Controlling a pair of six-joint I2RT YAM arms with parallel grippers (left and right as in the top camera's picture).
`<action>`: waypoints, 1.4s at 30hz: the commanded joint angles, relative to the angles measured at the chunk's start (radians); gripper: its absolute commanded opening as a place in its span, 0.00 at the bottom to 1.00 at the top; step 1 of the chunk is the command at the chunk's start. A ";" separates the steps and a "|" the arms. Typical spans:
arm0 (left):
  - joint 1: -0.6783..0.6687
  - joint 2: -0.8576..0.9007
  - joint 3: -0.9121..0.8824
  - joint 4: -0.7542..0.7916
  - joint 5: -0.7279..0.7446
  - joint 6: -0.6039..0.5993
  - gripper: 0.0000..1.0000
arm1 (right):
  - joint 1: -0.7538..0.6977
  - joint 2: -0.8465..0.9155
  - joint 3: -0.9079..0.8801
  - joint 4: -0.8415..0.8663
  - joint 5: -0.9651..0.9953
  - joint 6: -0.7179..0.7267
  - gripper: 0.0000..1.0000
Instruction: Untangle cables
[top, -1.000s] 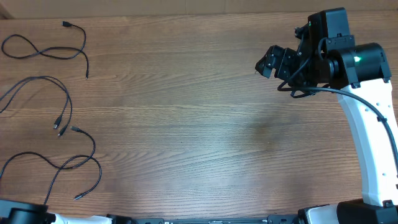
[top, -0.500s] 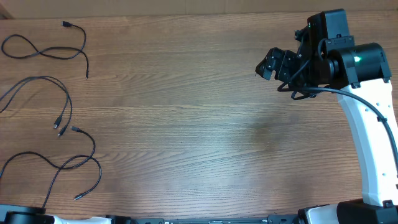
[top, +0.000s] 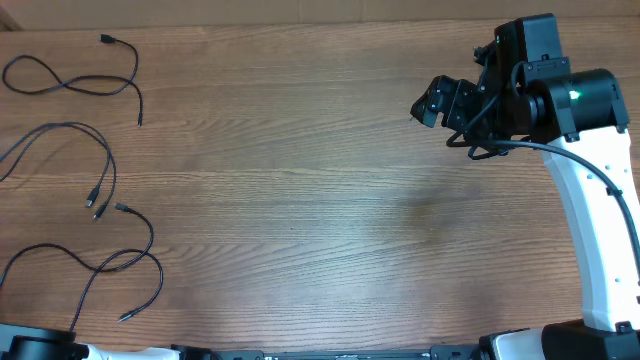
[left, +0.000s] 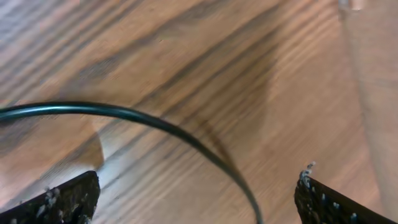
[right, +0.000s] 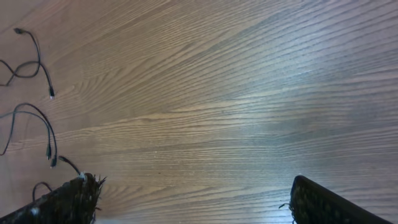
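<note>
Three thin black cables lie apart at the table's left: one at the far back (top: 75, 85), one in the middle (top: 80, 130), one in front (top: 130, 262). My left gripper (left: 196, 202) is open low over the wood, and a curve of cable (left: 155, 124) runs between its fingertips, not gripped. In the overhead view only a bit of the left arm (top: 30, 345) shows at the bottom left. My right gripper (top: 432, 103) is open and empty, held above the table at the back right, far from the cables. The right wrist view (right: 193, 199) shows the cables (right: 34, 118) at its left edge.
The wooden table (top: 300, 180) ends at its back edge along the top of the overhead view. The white right arm (top: 590, 230) stands along the right side.
</note>
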 joint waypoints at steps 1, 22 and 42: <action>0.002 -0.014 -0.005 -0.026 -0.118 -0.014 1.00 | 0.003 -0.002 0.008 0.016 0.010 0.004 0.97; 0.014 0.084 -0.005 -0.016 -0.156 -0.011 0.91 | 0.003 -0.002 0.008 -0.010 0.010 0.004 0.96; -0.022 0.084 -0.005 0.077 -0.058 0.032 0.04 | 0.003 -0.002 0.008 -0.045 0.010 0.004 0.96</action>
